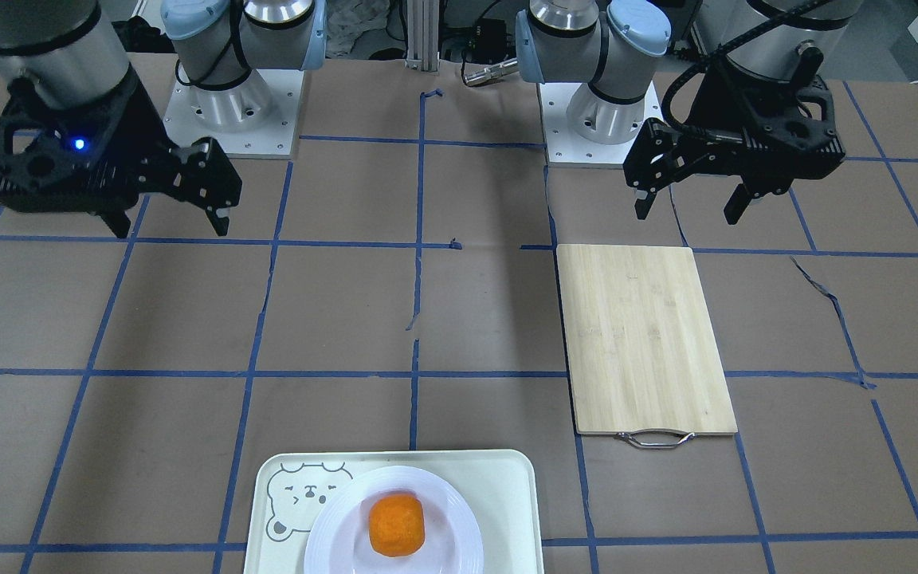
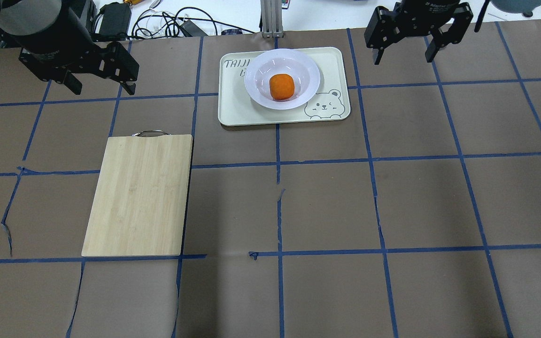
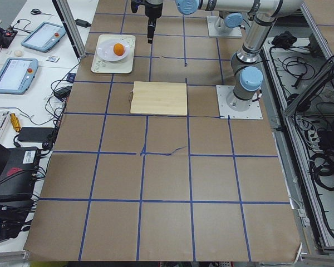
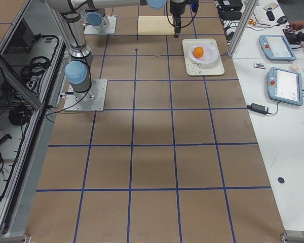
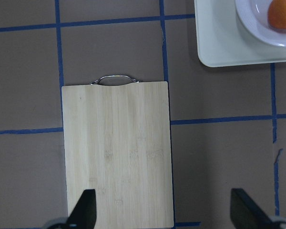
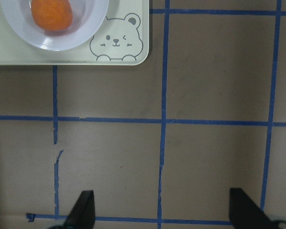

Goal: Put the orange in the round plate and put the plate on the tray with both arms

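Note:
The orange (image 2: 281, 87) lies in the sunken centre of the round plate (image 2: 308, 70). The plate rests on the tray (image 2: 235, 110), which has its bear face at one corner, at the table's far middle. My left gripper (image 2: 104, 89) hangs open and empty above the table, well left of the tray. In the left wrist view the cutting board lies below its fingers (image 5: 86, 210). My right gripper (image 2: 402, 58) hangs open and empty to the right of the tray. The front view shows the orange (image 1: 396, 524), the left gripper (image 1: 688, 214) and the right gripper (image 1: 172, 229).
A bamboo cutting board (image 2: 139, 195) with a metal handle lies flat on the left half of the brown table, which is marked with blue tape lines. Cables and devices sit beyond the far edge. Tablets lie on a side desk (image 4: 278, 76).

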{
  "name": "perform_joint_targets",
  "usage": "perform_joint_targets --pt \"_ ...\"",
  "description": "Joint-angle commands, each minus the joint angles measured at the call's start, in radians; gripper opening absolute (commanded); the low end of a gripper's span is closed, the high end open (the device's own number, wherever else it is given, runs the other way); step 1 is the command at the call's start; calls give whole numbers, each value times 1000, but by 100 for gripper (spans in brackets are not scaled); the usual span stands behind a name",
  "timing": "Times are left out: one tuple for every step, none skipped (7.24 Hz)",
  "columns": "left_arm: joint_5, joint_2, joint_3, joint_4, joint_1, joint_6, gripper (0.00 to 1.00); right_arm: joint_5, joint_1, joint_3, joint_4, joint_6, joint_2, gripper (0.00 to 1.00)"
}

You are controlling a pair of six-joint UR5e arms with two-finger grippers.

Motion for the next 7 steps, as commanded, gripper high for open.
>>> perform_joint_targets --pt "-10 0 -1 0 1 2 100 -25 4 93 -38 -2 -58 100" --pt "-10 0 -1 0 1 2 100 -34 5 96 -55 -1 -60 100" --pt "-10 0 -1 0 1 2 100 -34 5 99 -87 -5 -55 100" --pt "-10 0 -3 0 1 2 100 -31 5 99 -98 -5 -51 100" --pt "-10 1 -3 0 2 2 100 -31 5 99 -98 -7 -49 100" --pt "-10 1 -3 0 5 4 100 -33 5 99 -98 -7 -49 100" --pt "-10 1 -3 -1 7 4 100 -33 4 101 -98 -5 -49 100"
